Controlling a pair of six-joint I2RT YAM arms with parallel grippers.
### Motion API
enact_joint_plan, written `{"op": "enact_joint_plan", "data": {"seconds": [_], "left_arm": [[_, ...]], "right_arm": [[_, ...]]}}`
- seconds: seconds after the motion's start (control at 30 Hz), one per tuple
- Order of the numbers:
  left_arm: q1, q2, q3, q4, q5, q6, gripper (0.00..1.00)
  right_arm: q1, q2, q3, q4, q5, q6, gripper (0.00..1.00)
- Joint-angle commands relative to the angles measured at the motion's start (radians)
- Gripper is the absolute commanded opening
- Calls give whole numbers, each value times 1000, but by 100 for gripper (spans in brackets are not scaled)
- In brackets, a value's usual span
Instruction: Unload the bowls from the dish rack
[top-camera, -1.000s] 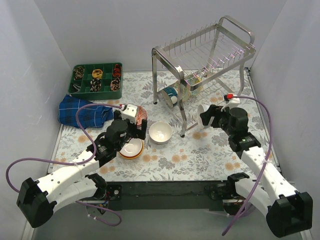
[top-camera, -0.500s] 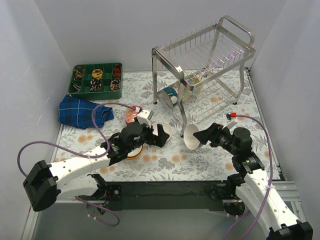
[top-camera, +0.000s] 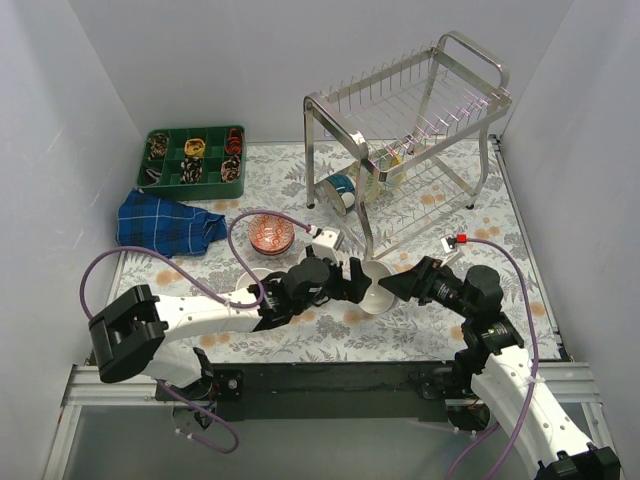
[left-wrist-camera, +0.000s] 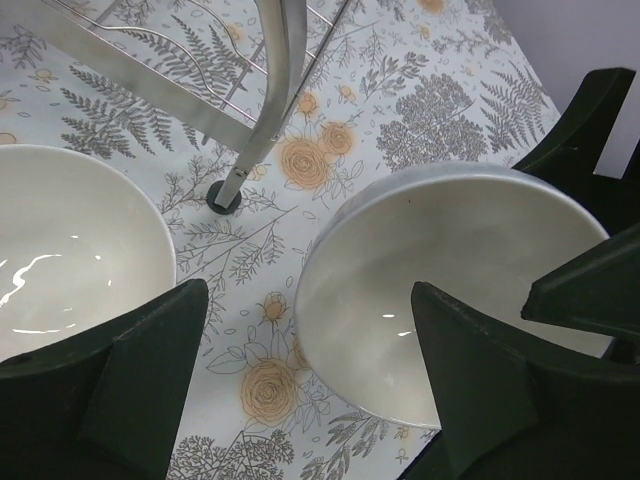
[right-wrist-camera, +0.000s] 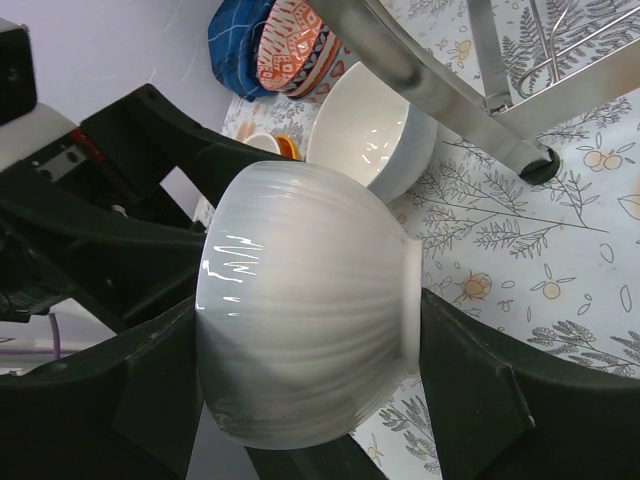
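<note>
My right gripper (top-camera: 402, 285) is shut on a white ribbed bowl (top-camera: 376, 287), which it holds tipped on its side low over the front centre of the table. In the right wrist view the bowl (right-wrist-camera: 310, 300) fills the gap between the fingers. My left gripper (top-camera: 350, 278) is open, and the held bowl (left-wrist-camera: 450, 300) sits partly between its fingers (left-wrist-camera: 130, 380). The steel dish rack (top-camera: 410, 110) stands at the back right with a teal bowl (top-camera: 342, 188) and a yellowish bowl (top-camera: 385, 165) on its lower shelf.
A red patterned bowl (top-camera: 270, 232) and a plain white bowl (left-wrist-camera: 60, 240) rest on the floral table left of the rack leg (left-wrist-camera: 225, 195). An orange bowl (right-wrist-camera: 285, 148) shows in front of the red one. The green compartment tray (top-camera: 195, 160) and a blue cloth (top-camera: 165, 222) lie at the back left.
My right gripper has carried the white ribbed bowl from beside the rack to the front centre. My left arm has swung right, away from the red bowl, until its open gripper meets the bowl.
</note>
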Motion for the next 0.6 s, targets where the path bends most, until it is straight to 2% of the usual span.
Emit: {"op": "enact_joint_plan", "data": {"seconds": [0.0,0.07,0.1,0.23,0.3,0.33,0.4,0.43,0.47,0.53,0.57], "left_arm": [[-33,47,53,41,-38,-25,78],[-37,57,55,44,-41,-26,72],[-39,60,55,44,-41,-25,60],[-41,66,52,46,-46,-25,36],[-41,71,50,49,-38,-25,29],[-41,75,50,48,-35,-25,19],[-39,75,49,52,-29,-23,10],[-41,77,49,52,-31,-19,0],[-41,71,49,49,-41,-17,0],[-39,58,49,29,-50,9,0],[-39,42,49,23,-57,30,0]], "right_arm": [[-1,-12,14,135,-63,36,10],[-1,-13,12,143,-63,37,10],[-1,-15,11,146,-63,39,10],[-2,-18,3,161,-63,48,11],[-2,-13,3,164,-61,51,11],[-1,-13,4,166,-61,52,11],[-2,-4,8,167,-63,48,11],[-1,-3,11,169,-64,46,11],[-2,0,11,167,-66,45,12],[-1,2,12,166,-66,34,21],[-2,2,11,164,-60,28,32]]}}
